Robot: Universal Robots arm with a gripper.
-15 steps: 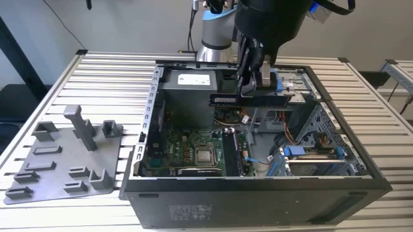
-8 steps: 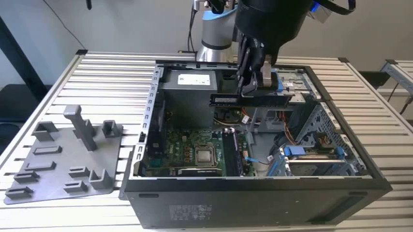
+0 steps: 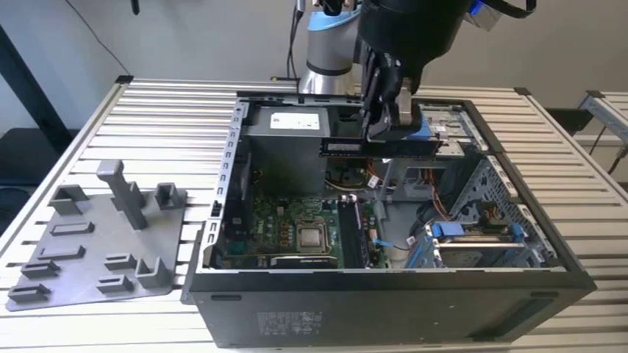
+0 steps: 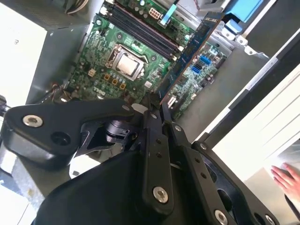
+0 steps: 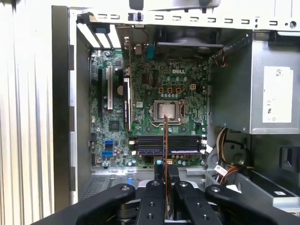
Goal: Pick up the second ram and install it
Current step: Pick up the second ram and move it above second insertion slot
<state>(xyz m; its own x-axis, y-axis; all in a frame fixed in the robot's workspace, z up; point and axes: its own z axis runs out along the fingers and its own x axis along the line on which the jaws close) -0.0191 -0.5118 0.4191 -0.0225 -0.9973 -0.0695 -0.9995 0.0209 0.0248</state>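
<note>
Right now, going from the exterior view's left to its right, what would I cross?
From its left: grey tray → case's left wall → processor → second ram, held in the fingers → blue drive clip.

Matt grey plastic tray [image 3: 93,250], ribbed metal table [image 3: 167,103], dark circuit-board second ram [image 4: 193,47]
</note>
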